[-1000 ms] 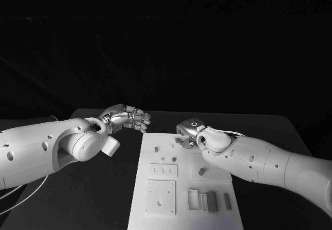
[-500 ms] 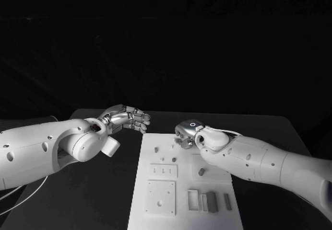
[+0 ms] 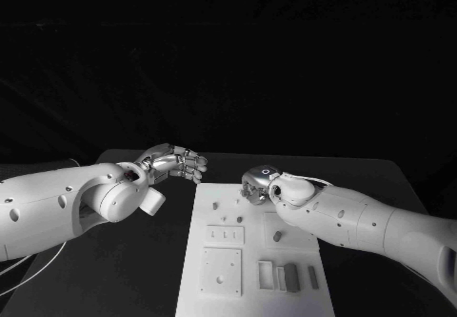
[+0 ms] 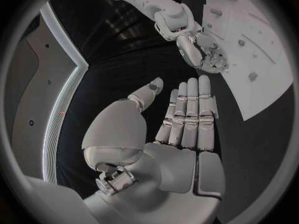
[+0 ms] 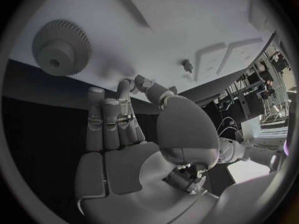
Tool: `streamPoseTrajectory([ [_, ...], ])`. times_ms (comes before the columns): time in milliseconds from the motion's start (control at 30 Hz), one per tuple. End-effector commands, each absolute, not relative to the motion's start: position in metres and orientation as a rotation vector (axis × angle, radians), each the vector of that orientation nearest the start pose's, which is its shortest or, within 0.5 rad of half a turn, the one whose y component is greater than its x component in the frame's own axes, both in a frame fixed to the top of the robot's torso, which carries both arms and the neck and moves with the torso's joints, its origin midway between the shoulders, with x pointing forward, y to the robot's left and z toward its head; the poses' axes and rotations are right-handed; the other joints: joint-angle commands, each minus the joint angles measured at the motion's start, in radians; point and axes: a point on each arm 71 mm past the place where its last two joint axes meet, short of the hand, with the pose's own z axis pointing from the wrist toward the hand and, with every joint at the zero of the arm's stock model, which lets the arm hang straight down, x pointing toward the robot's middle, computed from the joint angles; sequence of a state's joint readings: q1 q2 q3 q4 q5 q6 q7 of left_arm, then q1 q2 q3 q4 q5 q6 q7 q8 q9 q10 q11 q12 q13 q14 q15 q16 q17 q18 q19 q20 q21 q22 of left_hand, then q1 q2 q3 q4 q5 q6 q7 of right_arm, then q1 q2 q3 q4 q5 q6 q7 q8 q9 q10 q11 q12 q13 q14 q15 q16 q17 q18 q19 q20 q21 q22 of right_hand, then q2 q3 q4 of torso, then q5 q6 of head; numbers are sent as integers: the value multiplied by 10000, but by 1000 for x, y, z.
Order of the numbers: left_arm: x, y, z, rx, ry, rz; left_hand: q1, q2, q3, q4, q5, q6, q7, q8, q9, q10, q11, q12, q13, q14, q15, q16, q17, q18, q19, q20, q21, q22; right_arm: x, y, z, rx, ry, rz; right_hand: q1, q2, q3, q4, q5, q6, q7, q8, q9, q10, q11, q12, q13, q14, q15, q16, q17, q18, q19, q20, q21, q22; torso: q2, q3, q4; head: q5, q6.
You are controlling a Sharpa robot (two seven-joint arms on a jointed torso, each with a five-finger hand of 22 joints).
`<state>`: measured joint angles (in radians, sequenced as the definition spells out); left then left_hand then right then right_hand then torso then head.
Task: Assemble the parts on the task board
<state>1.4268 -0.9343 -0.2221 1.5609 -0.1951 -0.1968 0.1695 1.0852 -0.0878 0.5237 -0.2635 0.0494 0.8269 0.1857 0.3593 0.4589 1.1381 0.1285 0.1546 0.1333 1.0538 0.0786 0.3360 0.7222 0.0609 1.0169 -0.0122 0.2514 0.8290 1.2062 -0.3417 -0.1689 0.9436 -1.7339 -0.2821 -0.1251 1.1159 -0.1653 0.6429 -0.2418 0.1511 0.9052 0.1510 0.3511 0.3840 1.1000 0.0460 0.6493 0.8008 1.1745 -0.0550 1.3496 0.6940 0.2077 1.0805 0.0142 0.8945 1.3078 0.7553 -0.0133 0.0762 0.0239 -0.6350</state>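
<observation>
The white task board (image 3: 249,263) lies lengthwise in the middle of the table. My right hand (image 3: 255,185) hovers over its far right corner, fingers bent, thumb and fingertip together and holding nothing. In the right wrist view the hand (image 5: 121,129) points toward a grey gear (image 5: 61,47) lying flat on the board (image 5: 187,15), with a small peg (image 5: 186,64) beyond the fingertips. My left hand (image 3: 177,163) floats off the board's far left corner. Its fingers (image 4: 190,112) are straight and side by side, thumb apart, nothing in them. Small grey parts (image 3: 277,235) sit mid-board.
Two square plates (image 3: 222,271) and a row of upright bars (image 3: 292,277) fill the board's near end. Small pegs (image 3: 215,206) stand near the far left. The black table (image 3: 142,264) lies on both sides of the board. The left wrist view also catches my right hand (image 4: 199,50).
My right forearm has shifted slightly while its hand stays over the board's far right corner. The left arm has not moved.
</observation>
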Motion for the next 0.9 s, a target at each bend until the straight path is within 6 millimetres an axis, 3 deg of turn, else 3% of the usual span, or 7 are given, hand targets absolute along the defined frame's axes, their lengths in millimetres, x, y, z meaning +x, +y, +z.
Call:
streamPoseTrajectory([
  [33,491,236,-144,-8547,17155,-13504,-15,-106,-12,-66,2,-90,-14,-57,-16,-25,56,-66,-14,-24,29,-59,11,173,14,-52,-56,13,553,-98,-247,-5260,16754,3627,2,83,82,-7,19,57,25,-54,-8,-970,14,196,202,20,-45,84,15,541,15,-73,79,207,-2,6,-2,7,4],
  [300,491,235,-144,-8538,17182,-13513,-14,-109,-12,-65,2,-105,-7,-64,-20,-25,58,-73,-14,-24,30,-64,16,172,14,-51,-59,15,554,-97,-249,-5319,16888,3587,-27,106,95,11,20,30,32,-76,-14,-1032,18,275,291,13,-42,116,16,541,13,-79,105,205,2,13,-5,10,18],
  [433,491,235,-144,-8539,17191,-13510,-15,-109,-12,-64,2,-110,-5,-67,-22,-25,59,-76,-14,-24,31,-65,18,172,15,-51,-59,16,555,-97,-250,-5382,16993,3588,-77,243,107,61,18,79,19,-54,-1,-1046,8,373,380,15,-48,168,24,541,2,-81,136,208,2,6,-2,2,13],
  [767,491,234,-144,-8540,17218,-13516,-15,-114,-12,-62,2,-131,4,-76,-27,-26,61,-84,-14,-23,31,-70,24,172,15,-50,-63,18,555,-97,-252,-5449,17363,3544,-319,1054,137,276,21,330,-136,61,105,-951,-141,1384,1077,-59,-204,590,160,541,-75,-100,381,226,7,11,-6,19,1],
  [900,491,234,-144,-8539,17221,-13516,-14,-116,-12,-62,2,-135,6,-78,-28,-27,62,-87,-14,-23,31,-72,26,172,15,-51,-64,18,555,-97,-252,-5442,17338,3545,-395,1187,159,268,24,317,-146,41,148,-1049,-183,2245,1596,-141,-232,1043,370,541,-134,-110,538,217,9,5,-11,18,-7],
])
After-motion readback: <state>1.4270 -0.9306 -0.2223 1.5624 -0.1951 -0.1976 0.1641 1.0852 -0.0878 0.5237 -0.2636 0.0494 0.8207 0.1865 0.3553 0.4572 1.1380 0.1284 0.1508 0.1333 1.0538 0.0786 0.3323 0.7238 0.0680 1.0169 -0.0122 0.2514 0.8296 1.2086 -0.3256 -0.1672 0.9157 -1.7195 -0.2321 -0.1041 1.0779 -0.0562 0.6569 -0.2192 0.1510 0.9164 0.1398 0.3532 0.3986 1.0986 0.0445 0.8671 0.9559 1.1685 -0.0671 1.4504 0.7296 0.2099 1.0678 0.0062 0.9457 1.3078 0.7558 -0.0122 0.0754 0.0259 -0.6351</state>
